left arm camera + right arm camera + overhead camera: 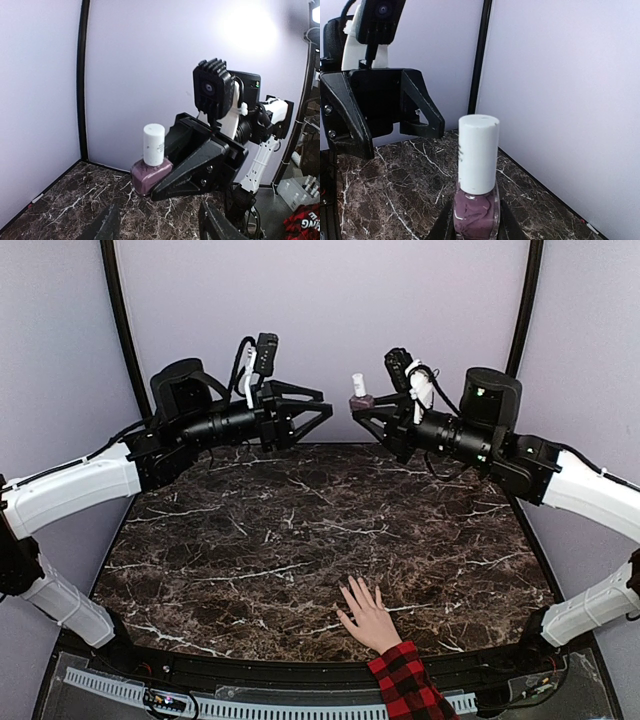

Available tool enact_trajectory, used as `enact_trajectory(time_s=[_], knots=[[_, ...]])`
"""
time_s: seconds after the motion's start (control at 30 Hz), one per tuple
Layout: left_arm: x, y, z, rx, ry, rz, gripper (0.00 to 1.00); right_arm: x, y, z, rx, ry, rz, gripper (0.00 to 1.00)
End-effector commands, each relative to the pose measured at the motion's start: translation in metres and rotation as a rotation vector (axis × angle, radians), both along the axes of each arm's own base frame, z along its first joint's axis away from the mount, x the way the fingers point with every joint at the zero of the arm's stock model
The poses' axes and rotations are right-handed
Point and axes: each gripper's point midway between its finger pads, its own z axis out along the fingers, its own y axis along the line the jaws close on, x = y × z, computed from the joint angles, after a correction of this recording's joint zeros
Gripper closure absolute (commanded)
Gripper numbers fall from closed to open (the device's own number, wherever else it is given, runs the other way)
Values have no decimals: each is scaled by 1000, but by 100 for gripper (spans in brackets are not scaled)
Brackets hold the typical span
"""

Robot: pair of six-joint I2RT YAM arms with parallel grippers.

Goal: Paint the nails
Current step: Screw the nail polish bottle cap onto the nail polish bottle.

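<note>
Left gripper [320, 417]: upper centre-left of the top view, jaws apart, empty, facing the bottle.
Polish bottle [358, 384]: upper centre, raised above the table [250, 540], white cap on.
Right gripper [362, 405]: clamped on the bottle's mauve body.
Human hand [369, 616]: lower centre, flat on the table, fingers spread, holding nothing.
Nails [352, 586]: too small for us to judge colour.
Progress: we judge it early, since the bottle is unopened, no brush is out, and all painting remains.

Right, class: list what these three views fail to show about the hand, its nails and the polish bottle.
Nails: top view, too small to tell painted or bare.
Polish bottle base: right wrist view, cut off by bottom edge.
Cap print: left wrist view, too small to read.
Hand: left wrist view doesn't show it at all.
</note>
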Motion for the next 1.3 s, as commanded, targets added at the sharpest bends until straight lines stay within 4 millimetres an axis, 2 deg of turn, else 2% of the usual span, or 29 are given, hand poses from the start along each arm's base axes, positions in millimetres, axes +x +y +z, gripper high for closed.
enact_trajectory(time_s=[0.0, 0.17, 0.47, 0.9, 1.03, 1.27], knots=[[20, 3, 19, -69, 26, 99, 46, 17, 0, 6, 33, -13, -125, 100], [29, -3, 26, -94, 53, 118, 49, 26, 4, -5, -15, -16, -219, 100], [43, -19, 18, -97, 103, 149, 58, 31, 7, -9, -30, -17, -286, 100], [43, -29, 16, -92, 110, 119, 63, 31, 14, -10, -46, -20, -277, 100], [44, -30, 15, -89, 114, 116, 68, 30, 15, -10, -46, -20, -274, 100], [40, -34, 10, -79, 121, 86, 86, 26, 16, -5, -35, -28, -246, 100]])
